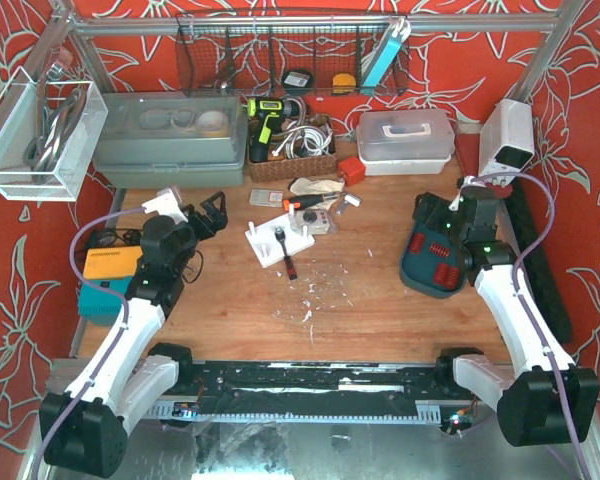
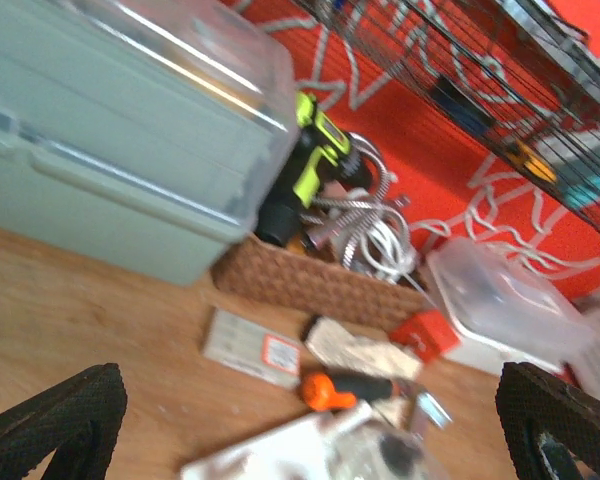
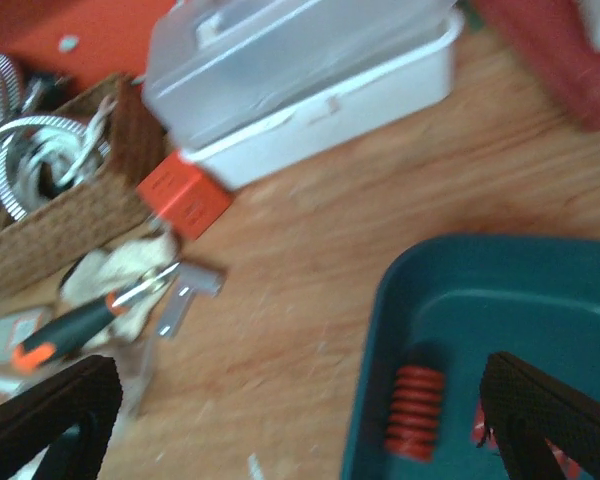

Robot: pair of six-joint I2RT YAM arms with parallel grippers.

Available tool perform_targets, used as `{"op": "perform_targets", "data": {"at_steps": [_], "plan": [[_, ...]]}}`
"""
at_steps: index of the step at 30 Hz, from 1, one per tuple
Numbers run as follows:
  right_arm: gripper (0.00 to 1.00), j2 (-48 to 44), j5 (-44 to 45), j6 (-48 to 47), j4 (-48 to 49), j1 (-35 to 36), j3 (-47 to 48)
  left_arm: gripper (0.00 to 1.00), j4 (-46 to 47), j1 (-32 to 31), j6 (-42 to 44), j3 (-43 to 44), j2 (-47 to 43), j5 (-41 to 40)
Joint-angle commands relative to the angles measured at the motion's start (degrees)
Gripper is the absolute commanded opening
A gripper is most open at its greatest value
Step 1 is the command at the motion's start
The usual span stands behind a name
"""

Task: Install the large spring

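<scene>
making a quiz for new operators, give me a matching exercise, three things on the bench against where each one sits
Things:
1. red spring
2. yellow-green drill
3. white lidded box

Places:
A. in the wicker basket
B. directly on the wooden table
C. in the teal tray

Pairs: 1-C, 2-A, 3-B

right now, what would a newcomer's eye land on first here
The red floral walls hit first, all around the table. Next, the teal tray at its right, holding red springs, then the neon yellow-green drill in the wicker basket at the back.
</scene>
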Motion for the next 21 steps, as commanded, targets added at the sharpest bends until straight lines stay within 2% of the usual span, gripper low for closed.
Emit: {"op": "perform_targets", "data": {"at_steps": [1,3,7,14,18,21], "plan": [[0.96,0.0,-15.99,4.84,-1.59,0.53,-2.08,0.99,-3.33,0.16,-4.23,-1.57,-2.38,11.14],[0.94,-0.3,-18.36,5.43,-0.72,2.2,-3.61,0.93,-5.05,0.15,-4.22,-1.47,-1.8,13.55],[0.94,-0.32,-13.69,1.23,-3.35,9.81,-3.47,0.74,-6.61,-1.81,-3.75,-1.35,0.96,16.43],[0.93,1.97,-1.02,-3.2,-1.71,23.75,-5.1,0.53,-15.47,-15.0,2.32,6.83,9.32,0.91],[0.94,2.85,4.31,-5.11,-0.6,27.22,-6.61,0.39,-18.0,-23.75,2.89,9.74,14.01,-7.66],[0.94,2.49,7.57,-5.25,1.24,28.15,-8.2,0.34,-18.87,-28.13,2.34,10.9,17.26,-11.28]]}}
